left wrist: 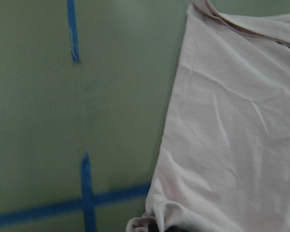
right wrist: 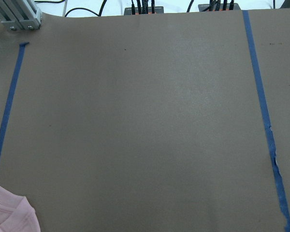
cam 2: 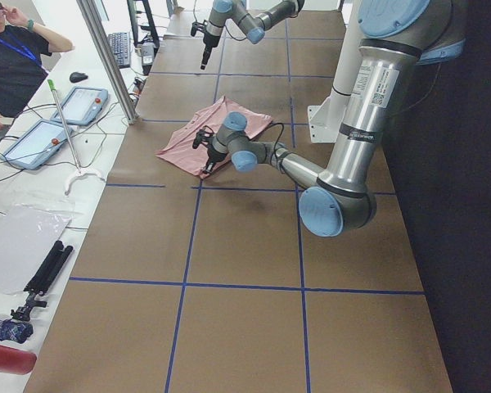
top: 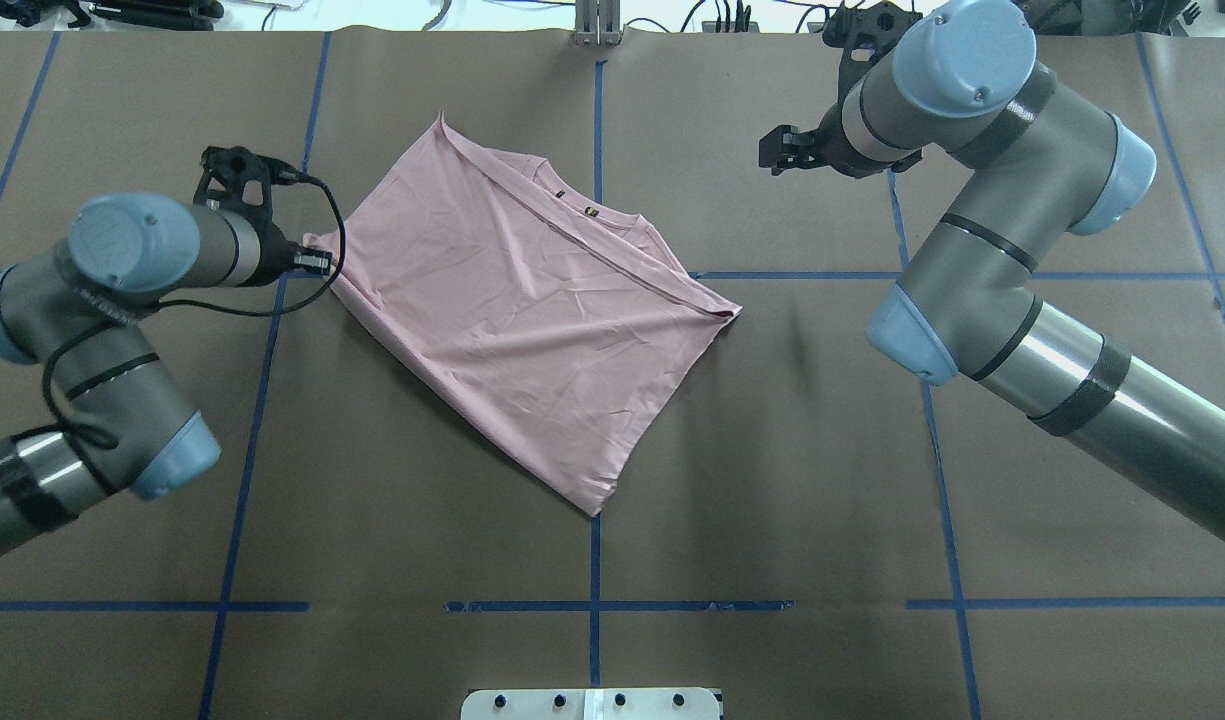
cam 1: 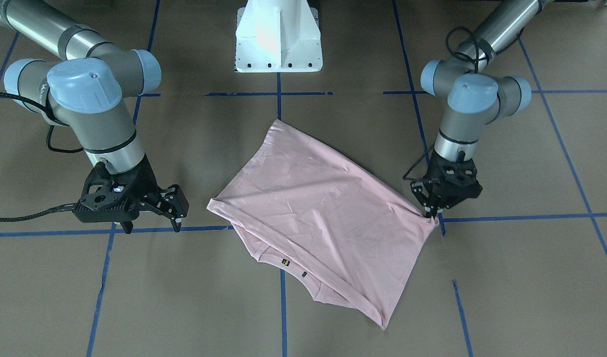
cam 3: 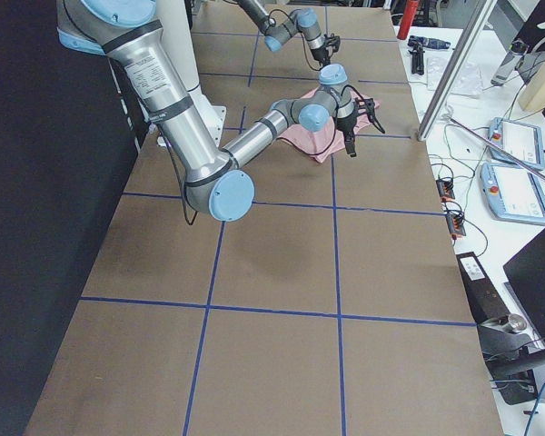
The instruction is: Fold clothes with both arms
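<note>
Bunched pink cloth at the bottom edge of the left wrist view, pinched in the black two-finger left gripper point(cam 1: 430, 214), fingertips closed together on that corner and pointing down at a tilt. Set just beside a crossing of blue tape lines point(cam 1: 521, 217) on the brown paper-covered table point(cam 1: 506, 297). Spreading away from the pinch, the pale pink short-sleeved T-shirt point(cam 1: 323, 208): folded, plain side up, lying flat and askew near the table's middle, ribbed collar point(cam 1: 293, 267) with two small dark tags peeking out along one edge. Well apart on the other side, the black two-finger right gripper point(cam 1: 152, 225), fingers spread wide, holding nothing, hovering over bare table near the shirt's opposite corner. Beyond, the white pedestal base point(cam 1: 278, 39).
</note>
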Robot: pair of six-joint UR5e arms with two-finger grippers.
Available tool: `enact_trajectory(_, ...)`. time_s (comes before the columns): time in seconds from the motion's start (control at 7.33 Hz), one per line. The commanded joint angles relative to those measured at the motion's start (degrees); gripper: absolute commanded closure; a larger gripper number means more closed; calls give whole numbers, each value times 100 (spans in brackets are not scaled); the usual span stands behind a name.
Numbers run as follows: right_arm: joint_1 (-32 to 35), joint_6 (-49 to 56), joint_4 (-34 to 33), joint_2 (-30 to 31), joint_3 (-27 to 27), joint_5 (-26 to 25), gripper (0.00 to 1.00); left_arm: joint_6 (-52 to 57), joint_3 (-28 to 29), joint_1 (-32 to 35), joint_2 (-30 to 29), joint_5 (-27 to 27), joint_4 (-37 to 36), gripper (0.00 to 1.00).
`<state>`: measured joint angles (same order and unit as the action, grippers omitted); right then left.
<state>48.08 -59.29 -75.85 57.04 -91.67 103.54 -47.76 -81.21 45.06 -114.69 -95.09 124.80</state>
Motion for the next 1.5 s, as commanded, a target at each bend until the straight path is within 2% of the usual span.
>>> enact_trajectory(0.0,-1,-3,0,0,0,0,0,599,2440,572,-1749,8,436,100)
enact_trajectory(0.14,-1,-3,-9,-9,0,0,0,627,3183,609,-2184,0,831,100)
enact_trajectory(0.27,-1,-12,-18,-9,0,0,0,784,3181,687,-2163,-1,1027,100)
enact_trajectory(0.41,-9,-12,-9,-17,0,0,0,820,3060,688,-1919,-1,1255,1)
enact_trajectory(0.55,-27,-38,-9,-44,9,9,0,830,2789,819,-1681,-183,1405,0)
enact_trajectory(0.68,-88,-413,0,-96,17,0,0,1030,2751,1125,-1653,-803,1407,0)
enact_trajectory(0.82,-150,-938,0,-288,35,0,3,1345,2672,1267,-1627,-957,1415,0)
enact_trajectory(0.95,-368,-1492,-35,-455,79,-18,10,1313,2263,1268,-1444,-976,1372,0)
enact_trajectory(1.09,-570,-1880,-53,-570,166,-26,11,1296,1980,1268,-1285,-1194,1337,0)
enact_trajectory(1.23,-790,-2398,-79,-841,445,-35,12,1287,1847,1268,-1223,-1292,1336,0)
enact_trajectory(1.36,-992,-2881,-97,-1122,848,-35,17,1217,1837,1268,-1222,-1292,1336,0)
